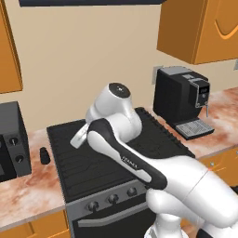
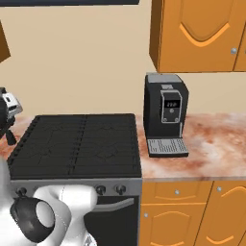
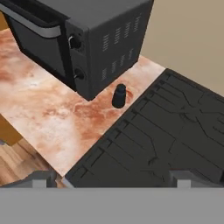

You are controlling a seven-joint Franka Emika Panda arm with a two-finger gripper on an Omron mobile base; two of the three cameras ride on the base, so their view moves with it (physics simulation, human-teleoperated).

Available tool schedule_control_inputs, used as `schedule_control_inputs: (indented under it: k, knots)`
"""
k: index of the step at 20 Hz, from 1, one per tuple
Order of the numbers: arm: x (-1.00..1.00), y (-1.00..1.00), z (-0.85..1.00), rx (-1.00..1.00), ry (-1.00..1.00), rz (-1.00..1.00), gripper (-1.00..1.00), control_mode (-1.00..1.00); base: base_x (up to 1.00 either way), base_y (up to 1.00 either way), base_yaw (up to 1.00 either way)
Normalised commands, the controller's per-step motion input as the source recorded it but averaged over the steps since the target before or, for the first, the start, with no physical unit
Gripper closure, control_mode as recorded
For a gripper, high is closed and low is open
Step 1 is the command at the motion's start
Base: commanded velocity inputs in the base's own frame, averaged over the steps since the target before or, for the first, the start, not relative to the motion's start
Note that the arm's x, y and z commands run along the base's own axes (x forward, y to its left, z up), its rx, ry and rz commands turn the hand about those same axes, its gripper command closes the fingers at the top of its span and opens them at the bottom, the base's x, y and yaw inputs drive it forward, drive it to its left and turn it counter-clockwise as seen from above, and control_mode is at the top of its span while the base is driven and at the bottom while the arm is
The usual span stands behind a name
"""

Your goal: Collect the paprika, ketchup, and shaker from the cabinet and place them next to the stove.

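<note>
The shaker (image 3: 119, 96), a small all-black cylinder, stands upright on the marbled counter (image 3: 48, 113) between the microwave and the stove's (image 3: 175, 127) left edge; it also shows as the shaker (image 1: 44, 155). My gripper (image 3: 111, 178) hangs open above the stove's front left corner, nothing between its fingertips (image 3: 38, 179), with the shaker ahead of it and apart. From the left base the gripper (image 1: 77, 138) sits over the stove (image 1: 93, 158), right of the shaker. A plain orange cabinet (image 1: 9, 56) shows at the far left. Paprika and ketchup are out of view.
A black microwave (image 3: 87, 39) stands close to the left of the shaker, also seen as the microwave (image 1: 10, 139). A black coffee machine (image 2: 165, 113) sits on the counter right of the stove (image 2: 77, 144). Orange groove-door wall cabinets (image 2: 202, 33) hang above it.
</note>
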Motion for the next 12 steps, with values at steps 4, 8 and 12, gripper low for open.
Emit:
schedule_control_inputs:
  k: [4,8,12]
  knots:
    - [-0.04,-1.0,-0.04,0.0,0.06,-0.08,-1.0,-1.0,0.0,0.0,0.0]
    - [-0.36,-1.0,-0.38,0.01,0.0,-0.15,-1.0,-1.0,0.0,0.0,0.0]
    - [-0.43,-1.0,-0.57,0.01,0.01,-0.22,-1.0,-1.0,0.0,0.0,0.0]
